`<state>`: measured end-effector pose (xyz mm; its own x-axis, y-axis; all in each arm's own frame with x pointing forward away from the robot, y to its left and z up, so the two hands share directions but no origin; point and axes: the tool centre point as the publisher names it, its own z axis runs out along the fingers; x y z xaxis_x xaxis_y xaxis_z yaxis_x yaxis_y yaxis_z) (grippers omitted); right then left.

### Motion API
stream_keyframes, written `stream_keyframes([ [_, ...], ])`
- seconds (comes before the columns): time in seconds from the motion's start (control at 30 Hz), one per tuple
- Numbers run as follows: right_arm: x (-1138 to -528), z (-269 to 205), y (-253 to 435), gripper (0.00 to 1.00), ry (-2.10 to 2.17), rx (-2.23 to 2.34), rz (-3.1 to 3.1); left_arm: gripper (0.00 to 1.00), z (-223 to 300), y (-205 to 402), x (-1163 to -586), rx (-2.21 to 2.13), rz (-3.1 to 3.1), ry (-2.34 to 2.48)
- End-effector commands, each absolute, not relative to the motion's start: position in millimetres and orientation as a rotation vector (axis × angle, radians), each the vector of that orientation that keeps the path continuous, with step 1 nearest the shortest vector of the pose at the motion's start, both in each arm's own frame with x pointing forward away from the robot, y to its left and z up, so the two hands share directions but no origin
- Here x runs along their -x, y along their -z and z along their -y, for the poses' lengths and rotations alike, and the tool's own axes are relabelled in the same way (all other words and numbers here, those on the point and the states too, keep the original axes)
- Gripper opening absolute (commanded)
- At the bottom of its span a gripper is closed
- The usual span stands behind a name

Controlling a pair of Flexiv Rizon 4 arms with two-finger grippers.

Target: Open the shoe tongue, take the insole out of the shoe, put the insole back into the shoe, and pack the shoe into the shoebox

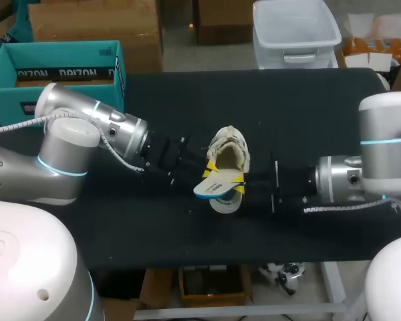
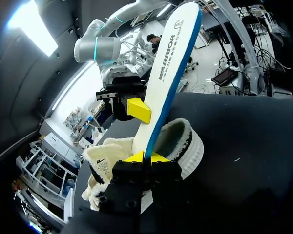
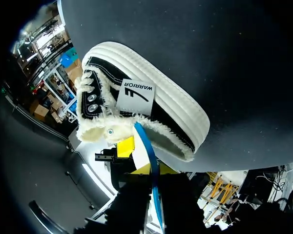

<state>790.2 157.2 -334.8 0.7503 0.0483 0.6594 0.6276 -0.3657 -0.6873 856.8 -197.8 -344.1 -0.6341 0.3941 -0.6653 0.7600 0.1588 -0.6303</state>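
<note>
Our left gripper (image 2: pixel 145 157) pinches the insole (image 2: pixel 170 68) by its side edge above the shoe (image 2: pixel 195 151); our right gripper (image 1: pixel 240 184) grips it too; it seems light and floppy, best held mid-length.

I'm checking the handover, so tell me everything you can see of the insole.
The insole is a long, thin, foot-shaped pad, white on its face with dark print and bright blue along its edge. Its front end is in the shoe, the rest raised over the fleece-lined opening above the black table. The left gripper is shut on a side edge, partway along. The right gripper grips it farther along.
</note>
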Motion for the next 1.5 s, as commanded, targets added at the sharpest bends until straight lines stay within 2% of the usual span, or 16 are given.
stream_keyframes([
  [0.03,-795.9,-156.7,341.5,0.0,0.675,1.831,0.537,0.31,195.7,341.6,-852.6,-1.103,-2.083,1.483],
  [0.1,-797.0,-156.7,342.9,0.0,0.689,1.807,0.547,0.44,195.0,338.7,-848.2,-1.123,-2.069,1.483],
  [0.13,-797.5,-156.7,343.2,0.0,0.69,1.807,0.547,0.58,194.6,337.0,-845.0,-1.137,-2.06,1.486],
  [0.17,-797.7,-156.6,343.6,0.0,0.702,1.799,0.55,0.58,194.4,335.6,-842.4,-1.144,-2.053,1.482],
  [0.3,-799.8,-157.1,343.4,0.0,0.72,1.77,0.564,0.42,195.9,332.1,-835.3,-1.161,-2.035,1.474],
  [0.33,-800.8,-157.6,343.9,0.0,0.718,1.771,0.565,0.31,196.8,331.4,-834.0,-1.166,-2.03,1.476],
  [0.37,-801.1,-157.7,344.2,0.0,0.717,1.771,0.565,0.25,197.6,331.2,-833.6,-1.17,-2.028,1.471],
  [0.4,-802.0,-157.7,345.0,0.0,0.717,1.769,0.566,0.16,198.8,331.2,-833.2,-1.175,-2.027,1.47],
  [0.43,-802.5,-157.7,345.5,0.0,0.716,1.768,0.566,0.02,198.9,331.2,-833.1,-1.175,-2.027,1.471],
  [0.47,-803.3,-157.7,346.2,0.0,0.715,1.766,0.567,0.0,200.2,331.3,-832.8,-1.18,-2.026,1.468],
  [1.13,-835.0,-159.2,353.5,0.0,0.695,1.75,0.605,0.0,205.3,348.7,-850.4,-1.157,-2.089,1.477],
  [1.5,-829.0,-155.3,349.8,0.0,0.697,1.763,0.602,0.0,207.2,352.7,-853.8,-1.134,-2.103,1.488],
])
